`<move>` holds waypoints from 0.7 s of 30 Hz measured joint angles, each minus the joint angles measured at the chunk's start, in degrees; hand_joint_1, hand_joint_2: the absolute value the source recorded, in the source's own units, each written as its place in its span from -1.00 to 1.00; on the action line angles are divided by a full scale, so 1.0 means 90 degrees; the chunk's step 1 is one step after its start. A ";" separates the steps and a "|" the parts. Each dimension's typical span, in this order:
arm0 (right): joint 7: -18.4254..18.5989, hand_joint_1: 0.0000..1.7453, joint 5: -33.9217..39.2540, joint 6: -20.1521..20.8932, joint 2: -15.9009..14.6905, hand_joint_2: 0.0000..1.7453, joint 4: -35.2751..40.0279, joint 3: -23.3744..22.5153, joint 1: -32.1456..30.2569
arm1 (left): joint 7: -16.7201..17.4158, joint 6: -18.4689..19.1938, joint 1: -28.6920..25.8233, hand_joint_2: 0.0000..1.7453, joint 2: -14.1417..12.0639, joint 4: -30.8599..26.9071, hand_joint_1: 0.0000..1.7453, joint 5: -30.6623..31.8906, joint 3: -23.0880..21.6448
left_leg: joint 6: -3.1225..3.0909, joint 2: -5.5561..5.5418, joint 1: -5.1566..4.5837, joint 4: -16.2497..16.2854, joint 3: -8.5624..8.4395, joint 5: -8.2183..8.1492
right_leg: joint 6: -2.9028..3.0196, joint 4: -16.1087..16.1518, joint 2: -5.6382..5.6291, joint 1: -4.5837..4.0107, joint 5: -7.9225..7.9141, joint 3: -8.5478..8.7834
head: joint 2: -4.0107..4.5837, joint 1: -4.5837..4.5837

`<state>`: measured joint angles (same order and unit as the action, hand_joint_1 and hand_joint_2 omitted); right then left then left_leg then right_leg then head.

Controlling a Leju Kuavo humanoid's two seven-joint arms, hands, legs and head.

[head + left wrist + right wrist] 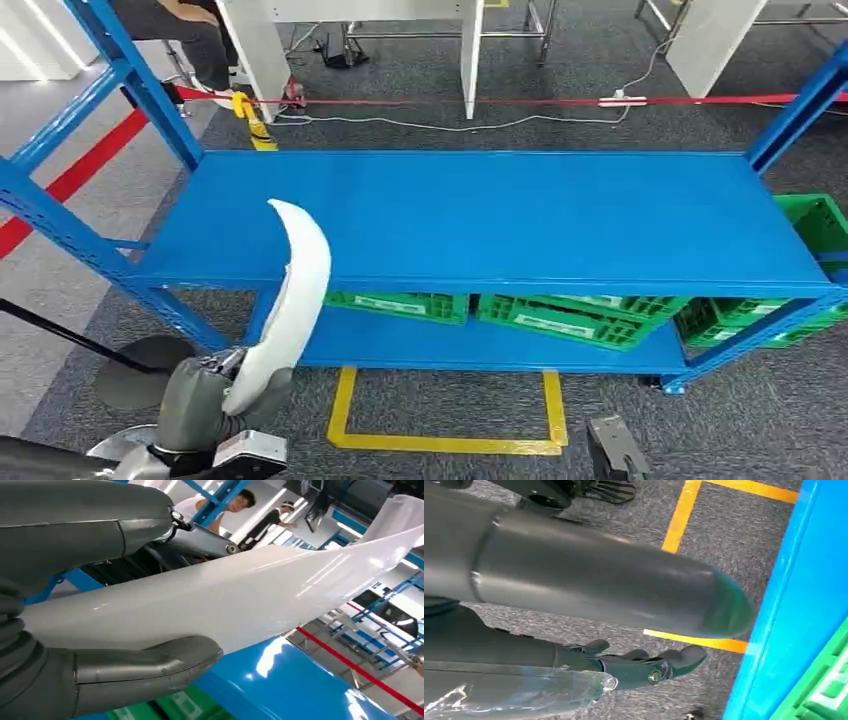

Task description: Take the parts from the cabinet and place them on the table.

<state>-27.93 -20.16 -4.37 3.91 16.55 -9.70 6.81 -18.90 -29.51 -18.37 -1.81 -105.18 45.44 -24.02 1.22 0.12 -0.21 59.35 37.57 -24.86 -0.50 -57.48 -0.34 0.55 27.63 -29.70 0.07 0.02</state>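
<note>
A long, curved, glossy white plastic part (295, 300) is held in the left hand (205, 400), its lower end clasped between the thick grey thumb and the darker fingers (150, 667), as is seen close up in the left wrist view. The part is raised in front of the near left edge of the blue metal shelf rack (480, 215), with its pointed upper end seen over the top shelf board; whether it touches the board cannot be told. The right hand (634, 665) is seen low beside the rack over grey carpet marked with yellow tape (445, 440), its fingers spread apart and nothing grasped. Green plastic crates (560, 315) are seen beneath the top board on the lower shelf. Beyond the rack, a red tape line (520, 101) is stretched across the floor.
</note>
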 joint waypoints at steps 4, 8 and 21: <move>-0.0092 -1.00 0.0073 0.0095 0.0000 -1.00 0.0000 -0.0121 -0.0058 | -0.0158 -0.0039 -0.0057 1.00 -0.0002 0.0012 1.00 -0.0254 0.0107 | 0.0063 0.0001 0.0027 0.1616 0.0330 -0.0965 | 0.0012 -0.0022 -0.0054 -0.0015 -0.0303 -0.0392 | 0.0000 0.0005; -0.0199 -1.00 0.0107 0.0129 -0.0002 -1.00 0.0000 -0.0243 -0.0092 | -0.0282 -0.0036 -0.0065 1.00 0.0012 0.0063 1.00 -0.0454 0.0197 | -0.0051 -0.0179 0.0029 0.0432 -0.0697 -0.0313 | -0.0068 -0.0035 -0.0253 -0.0017 -0.0582 -0.0726 | 0.0000 0.0005; -0.0377 -1.00 0.0229 0.0207 -0.0114 -1.00 -0.0017 -0.0600 -0.0248 | -0.0336 0.0061 0.0071 1.00 0.0214 0.0403 1.00 -0.0524 0.0323 | -0.0335 0.0323 0.0004 -0.0441 -0.0522 0.0089 | -0.0444 -0.1809 0.0004 0.0016 0.0102 -0.1108 | 0.0000 -0.0065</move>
<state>-31.32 -18.10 -2.51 2.88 16.39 -15.10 4.58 -21.92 -28.96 -17.73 0.11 -101.55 40.72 -21.11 -1.79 3.03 -0.18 55.37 32.87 -24.06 -4.50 -73.77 -0.31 0.69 28.55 -39.68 0.07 -0.57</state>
